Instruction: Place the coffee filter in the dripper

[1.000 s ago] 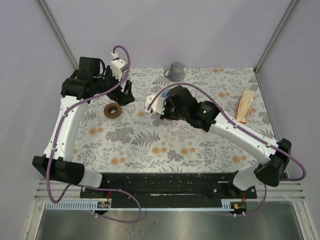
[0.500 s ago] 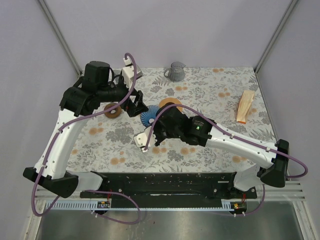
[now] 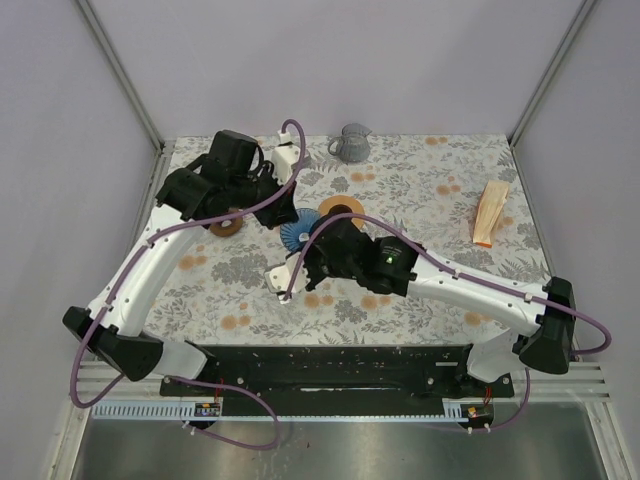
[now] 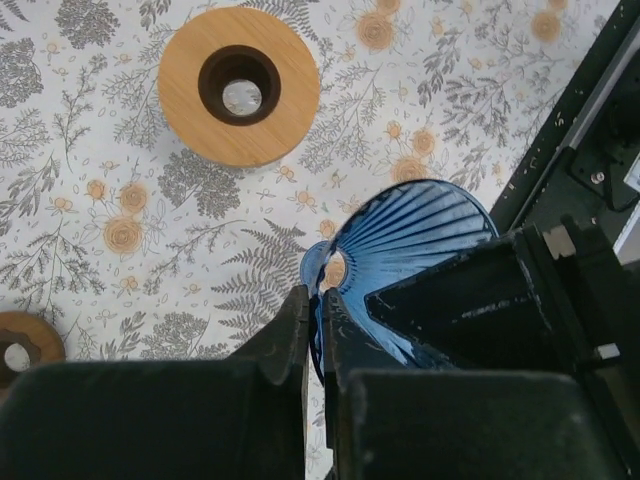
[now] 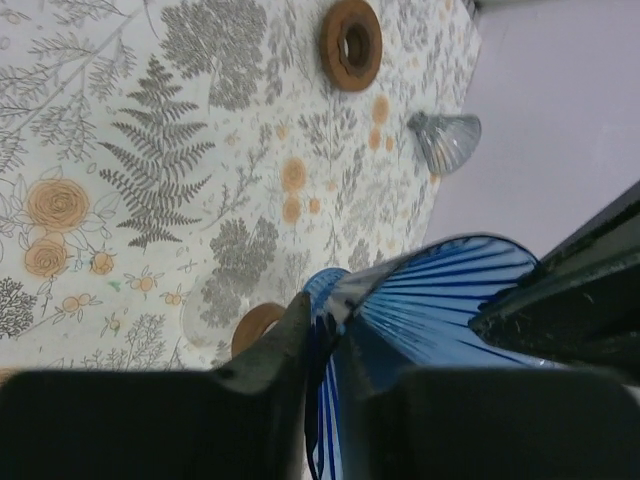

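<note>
Fingers of both arms meet on one object: we see the blue ribbed dripper (image 3: 296, 233) near the middle of the floral tablecloth (image 3: 250, 290), caught between the two arms. From the left wrist camera, the left gripper (image 4: 313, 335) is pinched almost completely together, with only the thin blue rim of the dripper between its jaws. The fluted cone fans out to the right of them. From the right wrist camera, the right gripper (image 5: 322, 345) is likewise nearly closed on the dripper's wall, the blue edge running down between its two dark fingers (image 5: 270, 350). The dripper hangs well above the cloth. It looks tipped onto its side, with the ribbed inside turned toward the left wrist camera. A light wooden ring (image 4: 180, 95) lies flat on the cloth just beyond the dripper, and a smaller dark brown ring (image 5: 335, 50) lies flat to the left, partly under the left arm in the overhead view. A clear ribbed cup (image 3: 352, 143) stands at the far edge of the table. The tan paper coffee filter (image 3: 490, 212) lies near the far right corner, well apart from the dripper and from both grippers, so we count it as not yet in the dripper.
</note>
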`<state>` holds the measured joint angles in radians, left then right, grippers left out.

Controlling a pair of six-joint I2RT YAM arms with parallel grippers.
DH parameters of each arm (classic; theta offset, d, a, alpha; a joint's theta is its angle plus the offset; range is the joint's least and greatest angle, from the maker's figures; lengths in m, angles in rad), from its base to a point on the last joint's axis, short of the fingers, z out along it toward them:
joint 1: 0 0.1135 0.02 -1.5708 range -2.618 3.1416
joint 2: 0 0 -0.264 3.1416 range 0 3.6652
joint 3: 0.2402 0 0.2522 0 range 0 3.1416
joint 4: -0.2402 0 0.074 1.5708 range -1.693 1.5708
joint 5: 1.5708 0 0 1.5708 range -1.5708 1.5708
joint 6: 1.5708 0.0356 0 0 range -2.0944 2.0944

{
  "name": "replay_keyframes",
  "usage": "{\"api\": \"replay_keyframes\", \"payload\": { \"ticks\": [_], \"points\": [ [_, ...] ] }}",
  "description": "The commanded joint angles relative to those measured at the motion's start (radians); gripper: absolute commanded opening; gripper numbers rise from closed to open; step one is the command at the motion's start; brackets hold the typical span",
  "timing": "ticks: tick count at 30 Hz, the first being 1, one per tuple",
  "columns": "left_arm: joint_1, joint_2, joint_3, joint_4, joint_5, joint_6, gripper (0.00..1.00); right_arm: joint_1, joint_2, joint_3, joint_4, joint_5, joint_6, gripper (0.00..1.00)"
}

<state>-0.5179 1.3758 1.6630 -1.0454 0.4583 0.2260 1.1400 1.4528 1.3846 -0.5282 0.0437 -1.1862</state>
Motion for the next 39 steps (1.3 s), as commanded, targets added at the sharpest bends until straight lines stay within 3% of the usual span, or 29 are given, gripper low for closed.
{"api": "replay_keyframes", "payload": {
  "ticks": [1, 4, 8, 10, 11, 15, 19, 22, 26, 33, 39],
  "points": [
    [0.016, 0.028, 0.043, -0.004, -0.023, 0.030, 0.00, 0.004, -0.038, -0.001, 0.167, 0.068, -0.017, 0.30],
    [0.033, 0.057, 0.061, 0.013, -0.029, -0.010, 0.00, -0.028, -0.063, 0.036, 0.194, 0.042, 0.196, 0.69],
    [0.076, 0.085, 0.078, 0.079, -0.038, -0.080, 0.00, -0.091, -0.121, 0.065, 0.215, -0.102, 0.529, 0.98],
    [0.096, 0.091, 0.078, 0.110, -0.033, -0.126, 0.00, -0.115, -0.123, 0.108, 0.197, -0.113, 0.690, 1.00],
    [0.110, 0.098, 0.078, 0.137, -0.033, -0.158, 0.00, -0.172, -0.094, 0.175, 0.135, -0.131, 0.867, 0.99],
    [0.116, 0.112, 0.084, 0.180, -0.046, -0.218, 0.00, -0.366, -0.011, 0.324, 0.025, -0.200, 1.239, 0.99],
    [0.122, 0.121, 0.086, 0.205, -0.026, -0.283, 0.00, -0.459, 0.037, 0.355, -0.007, -0.225, 1.434, 0.95],
    [0.130, 0.123, 0.083, 0.229, 0.002, -0.332, 0.00, -0.480, 0.073, 0.361, -0.030, -0.254, 1.485, 0.91],
    [0.130, 0.129, 0.073, 0.272, 0.023, -0.393, 0.00, -0.497, 0.118, 0.346, -0.049, -0.304, 1.504, 0.78],
    [0.130, 0.201, 0.109, 0.317, 0.051, -0.476, 0.00, -0.551, 0.187, 0.395, -0.107, -0.291, 1.494, 0.33],
    [0.118, 0.268, 0.118, 0.350, 0.002, -0.499, 0.00, -0.614, 0.216, 0.380, -0.116, -0.245, 1.507, 0.06]
  ]
}}
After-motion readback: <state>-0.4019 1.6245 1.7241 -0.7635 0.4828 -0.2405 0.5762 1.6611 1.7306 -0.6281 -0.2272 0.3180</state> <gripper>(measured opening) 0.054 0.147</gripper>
